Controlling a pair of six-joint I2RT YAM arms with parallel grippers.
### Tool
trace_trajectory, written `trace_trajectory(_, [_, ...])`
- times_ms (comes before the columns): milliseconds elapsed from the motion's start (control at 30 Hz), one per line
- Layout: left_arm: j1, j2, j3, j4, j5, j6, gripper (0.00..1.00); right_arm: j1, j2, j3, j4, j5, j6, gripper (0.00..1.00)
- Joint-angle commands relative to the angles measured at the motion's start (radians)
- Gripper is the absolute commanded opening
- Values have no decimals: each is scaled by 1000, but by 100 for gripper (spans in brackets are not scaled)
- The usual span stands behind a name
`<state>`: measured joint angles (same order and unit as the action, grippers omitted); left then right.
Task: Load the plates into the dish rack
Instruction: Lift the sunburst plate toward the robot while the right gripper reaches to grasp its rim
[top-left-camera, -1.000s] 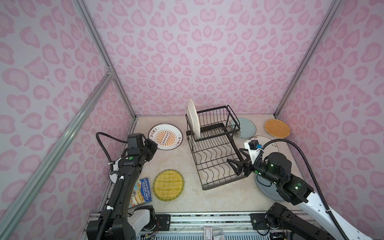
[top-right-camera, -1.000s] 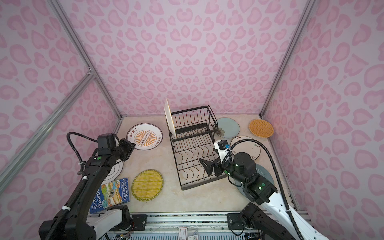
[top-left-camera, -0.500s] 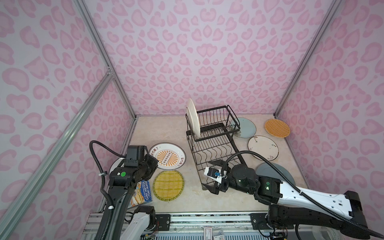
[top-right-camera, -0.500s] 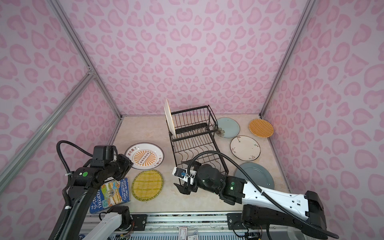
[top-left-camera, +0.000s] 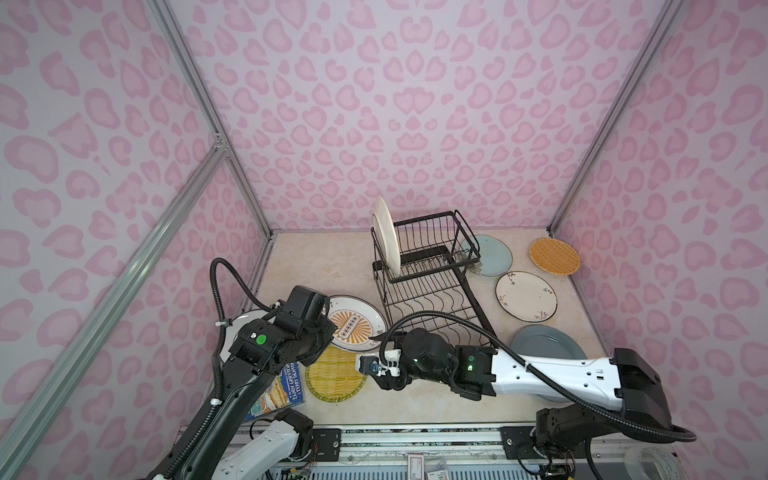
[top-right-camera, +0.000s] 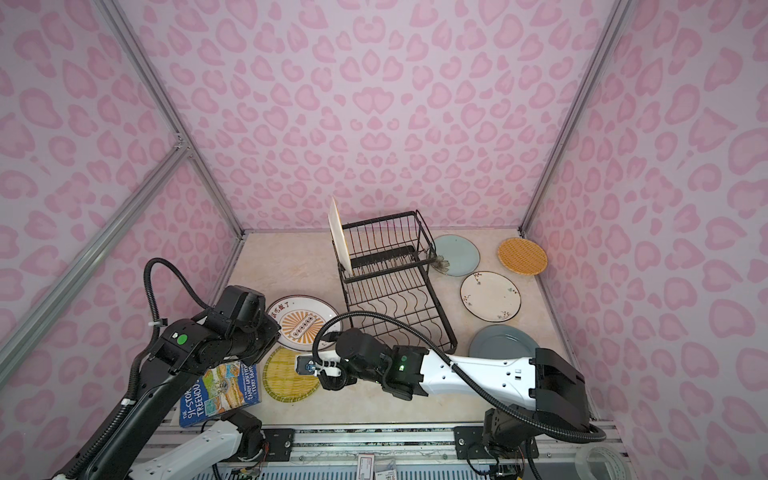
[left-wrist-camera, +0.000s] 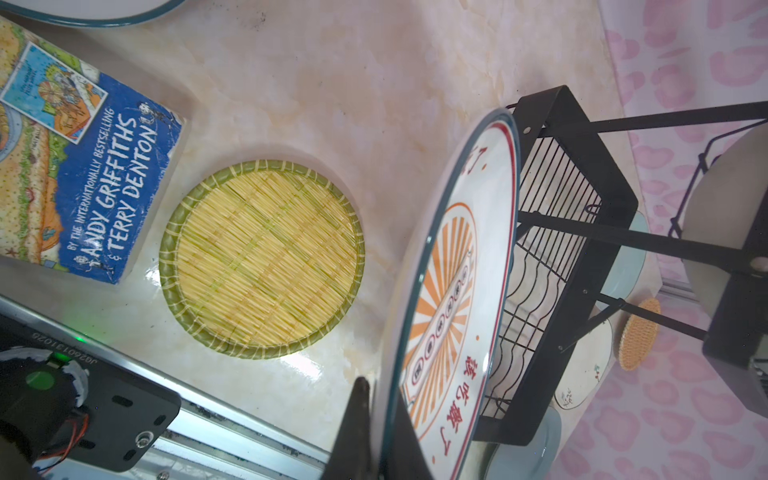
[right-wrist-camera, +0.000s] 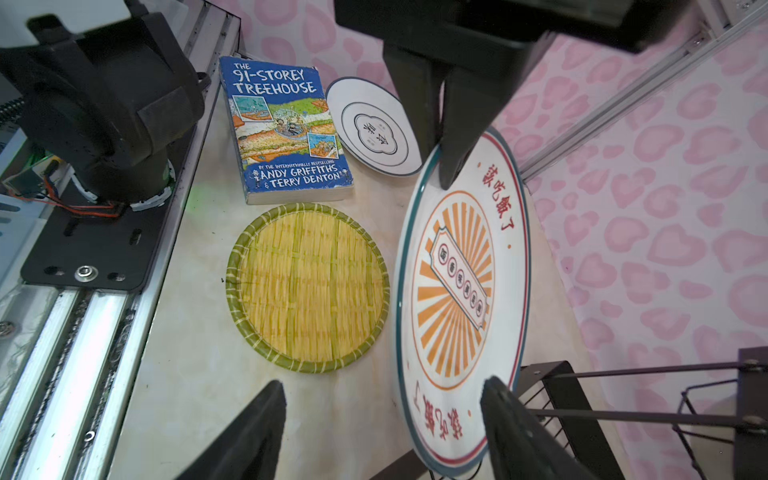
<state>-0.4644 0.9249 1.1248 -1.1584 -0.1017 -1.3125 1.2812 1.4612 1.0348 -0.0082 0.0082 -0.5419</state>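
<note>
Tabletop scene, left to right. At the far left a white ringed plate (right-wrist-camera: 372, 129) lies flat on the table (top-left-camera: 316, 266), largely hidden under the left arm in both top views; just beside it lies a blue book (top-right-camera: 220, 390), cover up; next to the book a yellow woven plate (top-left-camera: 334, 380) lies flat near the front edge. The left gripper (right-wrist-camera: 440, 166) is clamped on the rim of the sunburst plate (top-left-camera: 353, 328), white with orange rays and red characters; this plate is held tilted between the yellow woven plate and the dish rack (top-left-camera: 432, 291), its rim overlapping the yellow one's edge in the right wrist view; whether its lower edge touches the table cannot be told. The right gripper (right-wrist-camera: 384, 382) reaches across the middle to the plate's opposite rim; its jaws stand apart, one finger (right-wrist-camera: 511, 419) in front of the printed face, the other clear of the back; nothing grasped. A cream plate (top-left-camera: 386, 237) stands on edge at the left side of the rack's raised tier. Right of the rack, flat on the table: a pale blue plate (top-left-camera: 490, 255), partly behind the rack's corner; a white sprigged plate (top-left-camera: 525, 301); a grey-blue plate (top-left-camera: 544, 340), partly under the right arm; an orange woven plate (top-left-camera: 555, 255) at the far right.
</note>
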Motion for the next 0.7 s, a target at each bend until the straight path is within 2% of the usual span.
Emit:
trace_trajectory(0, [-12,6,27,3,-33,-35,4,2,49,24,51,42,-15,69])
trace_trajectory(167, [-19,-6,29,0,-34,-46,4,-9,124,75,71,76,-17,56])
trace_trajectory(367, [-20,-6,32,-2,-32,-43,4,-16,207,140,85,115,-25,30])
trace_trajectory(567, [-22,-2,49,-16,-30,-39,4,-25,224,154,129,161,-35,2])
trace_trajectory(667, [-22,-2,55,-20,-28,-37,4,-26,222,153,135,181,-43,0])
